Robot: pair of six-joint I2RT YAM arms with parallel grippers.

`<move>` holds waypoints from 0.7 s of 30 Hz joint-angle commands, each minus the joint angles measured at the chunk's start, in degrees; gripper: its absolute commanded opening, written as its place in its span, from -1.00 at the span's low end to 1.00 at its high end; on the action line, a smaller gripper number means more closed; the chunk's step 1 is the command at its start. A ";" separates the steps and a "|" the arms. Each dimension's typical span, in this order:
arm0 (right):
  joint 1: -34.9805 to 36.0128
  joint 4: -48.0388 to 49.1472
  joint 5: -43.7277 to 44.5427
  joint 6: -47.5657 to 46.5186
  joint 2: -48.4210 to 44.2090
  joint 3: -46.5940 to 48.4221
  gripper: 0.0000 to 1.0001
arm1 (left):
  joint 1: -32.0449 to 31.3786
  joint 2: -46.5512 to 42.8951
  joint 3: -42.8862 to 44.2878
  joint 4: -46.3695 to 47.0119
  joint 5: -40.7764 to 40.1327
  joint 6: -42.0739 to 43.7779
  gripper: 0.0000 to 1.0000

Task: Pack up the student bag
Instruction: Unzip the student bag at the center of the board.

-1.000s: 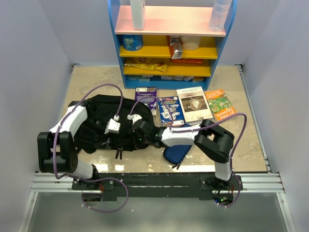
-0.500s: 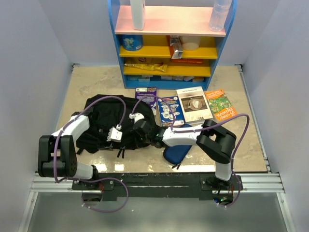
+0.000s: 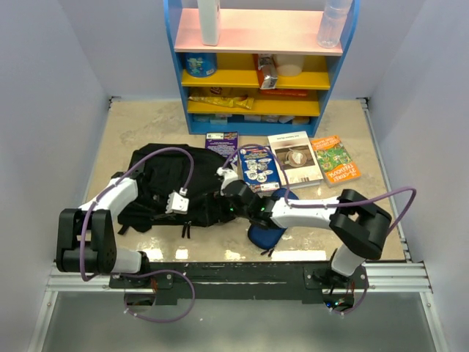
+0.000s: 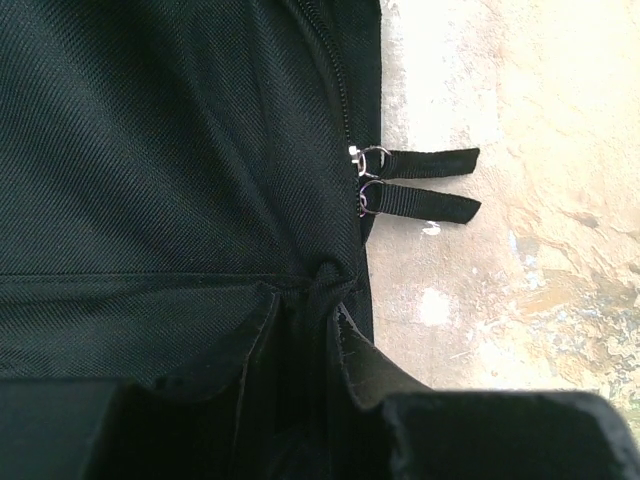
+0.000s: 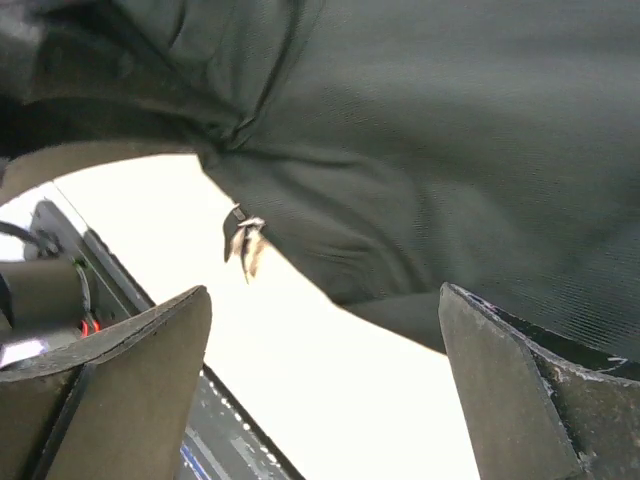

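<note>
**Backpack (image 3: 163,180): left arm on it, right arm at its right end**

Lies flat on the table's left half, long axis running left to right, closed zipper along its near edge; left gripper (image 4: 305,335) sits on that edge, fingers narrow, pinching a puckered fold of cloth; two zipper pulls (image 4: 420,185) just beyond its fingertips; right gripper (image 5: 325,300) faces the backpack's right end, fingers wide, nothing between them; left arm judged nearer the zipper.
</note>
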 commanded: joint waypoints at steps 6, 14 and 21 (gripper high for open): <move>3.01 -3.00 6.58 0.64 -3.07 3.13 0.78 | -1.51 1.42 1.59 1.90 1.38 -1.02 -0.67; 9.61 -11.02 6.16 -1.22 4.49 13.01 -0.11 | -2.13 3.26 4.31 0.76 2.44 -1.46 -0.67; 9.61 -9.26 4.84 -0.07 7.84 10.91 -0.14 | -2.13 3.79 5.28 -0.82 3.40 -1.20 -0.68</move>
